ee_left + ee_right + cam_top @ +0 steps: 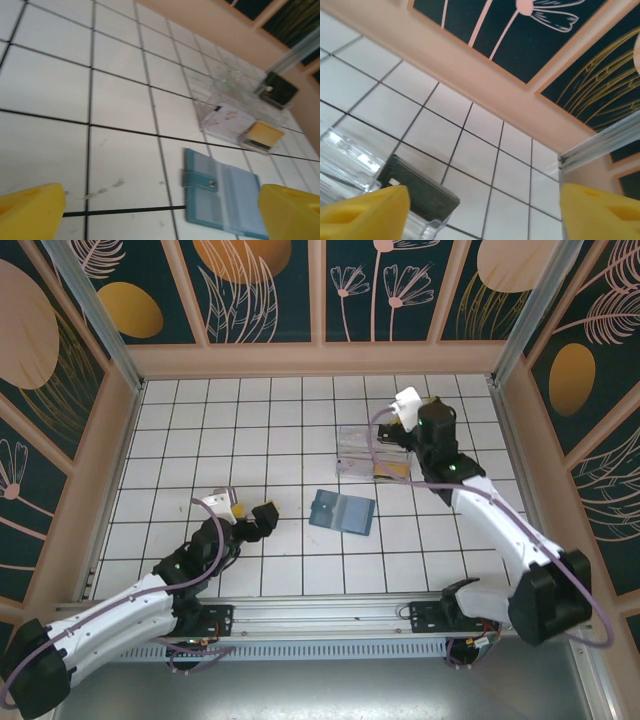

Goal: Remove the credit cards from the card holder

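The teal card holder (342, 510) lies open and flat on the white tiles, its snap strap (202, 180) folded across the left panel. My left gripper (256, 517) hovers to its left, open and empty, facing the card holder (225, 197) between its yellow fingers (35, 210). A white card (227, 122), a yellow card (262, 136) and a dark card (277, 90) sit in a clear plastic box (362, 452). My right gripper (432, 412) hovers at the box's right end, open, with nothing between its fingers (600, 210). The dark card (415, 192) leans just by its left finger.
The peach back wall (320, 358) and a metal corner post (600, 145) stand close behind the right gripper. Side walls close in the tiled floor (200, 440). The arms' base rail (320, 615) runs along the near edge.
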You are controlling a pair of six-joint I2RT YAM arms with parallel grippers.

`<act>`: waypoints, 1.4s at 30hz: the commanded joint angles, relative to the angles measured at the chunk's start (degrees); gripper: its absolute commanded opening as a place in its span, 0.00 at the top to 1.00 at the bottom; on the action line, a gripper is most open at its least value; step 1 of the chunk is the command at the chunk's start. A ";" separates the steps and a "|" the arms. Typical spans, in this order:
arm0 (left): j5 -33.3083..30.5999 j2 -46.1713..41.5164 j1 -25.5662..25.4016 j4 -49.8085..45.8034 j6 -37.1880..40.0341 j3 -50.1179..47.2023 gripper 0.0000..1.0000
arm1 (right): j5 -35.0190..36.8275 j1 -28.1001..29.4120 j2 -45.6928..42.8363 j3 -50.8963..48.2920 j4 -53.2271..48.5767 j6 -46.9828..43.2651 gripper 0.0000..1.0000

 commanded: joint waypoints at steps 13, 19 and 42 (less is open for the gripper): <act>-20.69 16.55 0.16 -10.12 -2.40 15.60 0.01 | 3.08 -4.87 -18.82 -33.89 30.22 29.03 0.01; -35.69 25.11 3.07 -7.86 10.02 23.32 0.01 | 2.39 -11.97 -7.20 -36.04 39.83 31.56 0.01; -22.97 44.42 38.93 45.34 35.05 9.92 0.01 | -19.07 -24.94 20.61 -38.31 70.24 30.01 0.01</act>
